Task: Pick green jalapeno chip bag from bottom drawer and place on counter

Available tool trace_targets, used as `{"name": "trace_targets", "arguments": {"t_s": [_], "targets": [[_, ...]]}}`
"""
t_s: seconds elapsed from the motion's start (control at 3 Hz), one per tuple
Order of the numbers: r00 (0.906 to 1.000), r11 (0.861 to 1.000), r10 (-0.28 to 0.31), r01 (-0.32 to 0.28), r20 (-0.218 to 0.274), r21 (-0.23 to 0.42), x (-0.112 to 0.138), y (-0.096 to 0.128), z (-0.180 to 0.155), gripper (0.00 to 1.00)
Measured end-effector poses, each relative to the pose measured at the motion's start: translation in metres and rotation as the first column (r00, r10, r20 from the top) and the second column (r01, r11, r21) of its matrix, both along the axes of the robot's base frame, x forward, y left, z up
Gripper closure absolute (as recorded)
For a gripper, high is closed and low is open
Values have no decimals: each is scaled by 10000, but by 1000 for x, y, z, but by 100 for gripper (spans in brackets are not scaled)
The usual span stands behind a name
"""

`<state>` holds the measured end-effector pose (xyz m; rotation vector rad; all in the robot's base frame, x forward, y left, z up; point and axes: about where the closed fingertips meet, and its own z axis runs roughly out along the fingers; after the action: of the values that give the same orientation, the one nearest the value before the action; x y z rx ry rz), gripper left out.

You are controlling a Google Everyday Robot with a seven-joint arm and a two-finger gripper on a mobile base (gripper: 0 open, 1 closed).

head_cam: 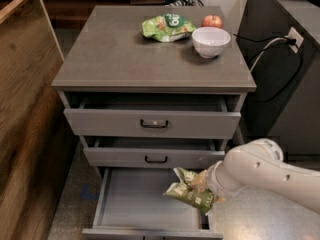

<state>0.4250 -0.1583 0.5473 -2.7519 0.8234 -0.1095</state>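
The green jalapeno chip bag [192, 194] is crumpled and tilted, hanging just above the right side of the open bottom drawer [135, 199]. My gripper [204, 183] comes in from the right at the end of the white arm and is shut on the bag's upper right edge. The wrist hides most of the gripper. The rest of the drawer floor is bare. The counter [120, 59] is the grey top of the cabinet, well above the gripper.
On the counter's far right stand a lime-green bag [166, 27], a white bowl [211, 40] and a red apple [213, 21]. The two upper drawers are slightly pulled out. A wooden panel [25, 109] stands at the left, and a dark cabinet with a wall socket [295, 36] at the right.
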Motion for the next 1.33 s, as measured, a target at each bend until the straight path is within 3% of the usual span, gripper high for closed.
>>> {"name": "trace_targets", "arguments": {"t_s": [0.33,0.67,1.0,1.33], "targets": [[9907,9949,819,-876,1085,494,15,17,68,100],[9568,9737,2023,-2193,2089,614,26,40,129,100],[9057,9412,3067,-3344,2928,484,32,57,182,100],[8569,9244,3341,-3792,3925,412,45,62,238,100]]}}
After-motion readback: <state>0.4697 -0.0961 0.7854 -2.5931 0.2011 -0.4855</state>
